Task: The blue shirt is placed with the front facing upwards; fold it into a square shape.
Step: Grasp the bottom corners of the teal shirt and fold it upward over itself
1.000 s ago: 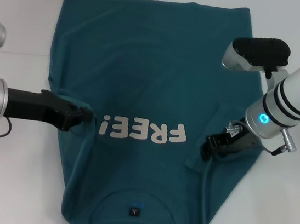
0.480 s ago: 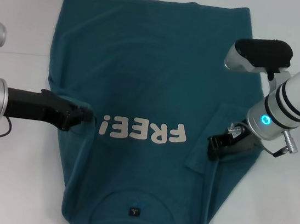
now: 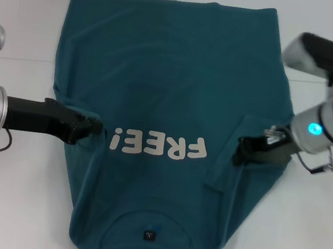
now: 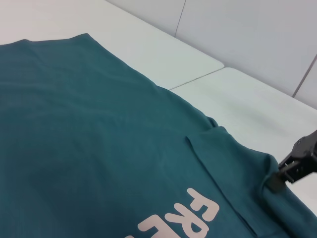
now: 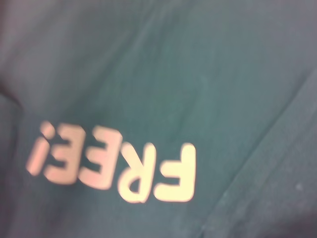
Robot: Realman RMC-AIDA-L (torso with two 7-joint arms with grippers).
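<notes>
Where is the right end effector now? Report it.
In the head view, the right end effector sits low on the robot's right side of the blue shirt, on the folded-in sleeve just beyond the FREE! print.

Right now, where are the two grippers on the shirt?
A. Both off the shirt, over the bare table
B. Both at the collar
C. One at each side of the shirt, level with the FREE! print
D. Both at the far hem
C: in the head view the left gripper and right gripper sit at opposite sides of the blue shirt, flanking the FREE! print.
</notes>
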